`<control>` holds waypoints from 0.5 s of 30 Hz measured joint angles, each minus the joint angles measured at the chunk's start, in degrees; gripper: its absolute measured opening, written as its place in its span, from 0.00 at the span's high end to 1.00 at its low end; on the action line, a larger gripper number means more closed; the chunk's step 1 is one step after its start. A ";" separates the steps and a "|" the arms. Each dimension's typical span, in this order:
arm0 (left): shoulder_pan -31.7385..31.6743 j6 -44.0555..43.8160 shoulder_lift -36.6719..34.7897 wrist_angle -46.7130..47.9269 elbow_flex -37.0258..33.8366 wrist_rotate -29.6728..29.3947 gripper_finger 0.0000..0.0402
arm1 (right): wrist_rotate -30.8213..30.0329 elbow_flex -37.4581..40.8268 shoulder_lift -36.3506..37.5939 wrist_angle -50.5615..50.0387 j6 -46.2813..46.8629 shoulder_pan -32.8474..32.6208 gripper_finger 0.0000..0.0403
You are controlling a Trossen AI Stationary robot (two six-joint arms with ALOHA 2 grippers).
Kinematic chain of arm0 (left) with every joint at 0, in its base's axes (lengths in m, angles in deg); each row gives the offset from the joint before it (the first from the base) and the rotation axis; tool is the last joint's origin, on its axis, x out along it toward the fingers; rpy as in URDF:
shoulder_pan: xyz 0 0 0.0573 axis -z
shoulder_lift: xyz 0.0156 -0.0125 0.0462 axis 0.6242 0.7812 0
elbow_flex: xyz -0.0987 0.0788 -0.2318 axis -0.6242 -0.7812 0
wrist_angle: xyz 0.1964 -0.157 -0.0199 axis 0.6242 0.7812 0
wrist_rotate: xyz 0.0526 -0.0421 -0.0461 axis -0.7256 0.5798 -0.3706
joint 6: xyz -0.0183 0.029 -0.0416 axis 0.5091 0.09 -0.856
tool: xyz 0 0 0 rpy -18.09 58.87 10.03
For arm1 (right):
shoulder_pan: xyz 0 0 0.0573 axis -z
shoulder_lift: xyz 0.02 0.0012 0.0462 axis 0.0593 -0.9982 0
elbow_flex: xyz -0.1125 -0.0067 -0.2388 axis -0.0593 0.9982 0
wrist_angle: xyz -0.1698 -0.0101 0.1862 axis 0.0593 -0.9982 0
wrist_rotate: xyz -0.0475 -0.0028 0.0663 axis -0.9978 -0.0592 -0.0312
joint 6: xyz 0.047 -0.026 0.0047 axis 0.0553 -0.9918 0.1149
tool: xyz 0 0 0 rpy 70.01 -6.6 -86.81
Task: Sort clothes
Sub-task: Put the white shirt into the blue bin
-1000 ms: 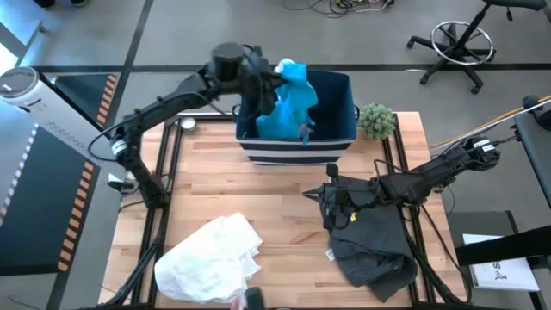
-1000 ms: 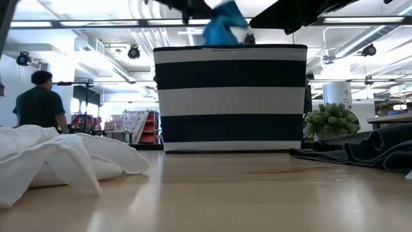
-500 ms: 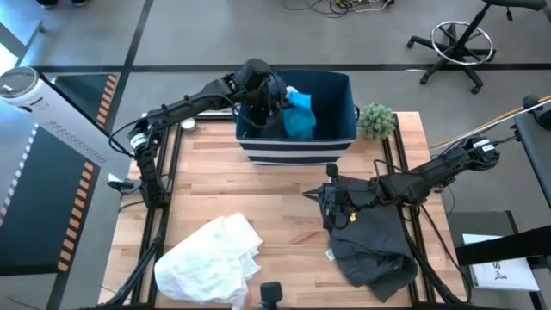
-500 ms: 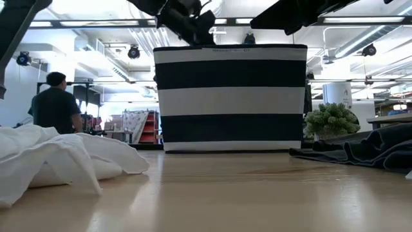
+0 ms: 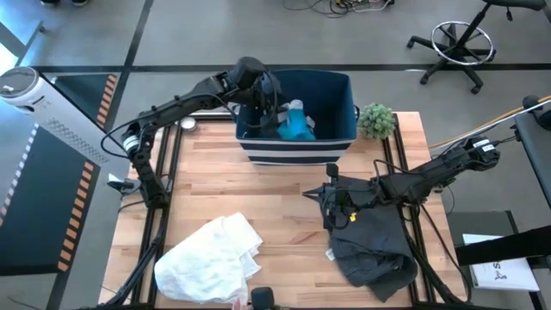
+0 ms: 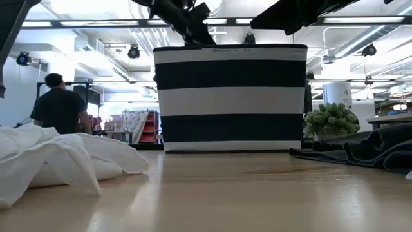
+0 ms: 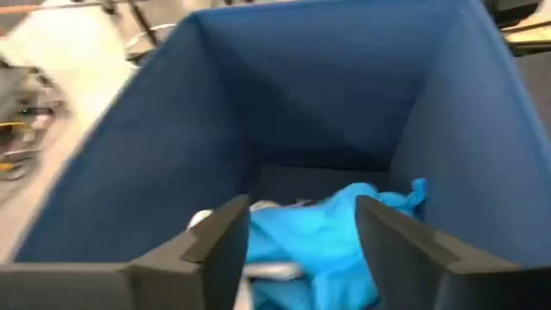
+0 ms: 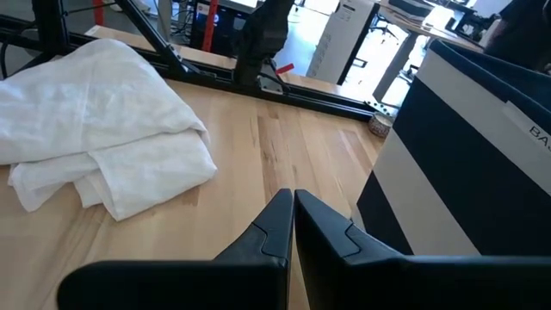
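A teal-blue piece (image 5: 297,125) lies crumpled on the floor of the navy striped bin (image 5: 297,151) at the table's far edge. My left gripper (image 7: 301,250) hangs open over the bin's left half. Its fingers stand above the teal-blue piece (image 7: 331,232) and touch nothing. My right gripper (image 5: 312,195) is shut and empty at the table's middle right, beside the dark grey garment (image 5: 370,250), which lies spread on the table. A large white garment (image 5: 211,258) lies bunched at the near left.
A small green plant (image 5: 376,120) stands to the right of the bin. Bare wood shows between the bin and the white garment (image 8: 95,129). A person (image 6: 61,106) stands in the room beyond the table.
My left gripper has come down toward the bin's left side. The teal-blue piece, which hung from it above the bin's rim, has dropped and now lies on the bin's floor, free of the fingers. My right arm has kept still.
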 joint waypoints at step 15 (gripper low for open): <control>3.98 1.89 -12.40 2.47 -7.45 -1.62 0.50 | 0.00 0.00 0.00 -2.74 0.97 0.00 1.00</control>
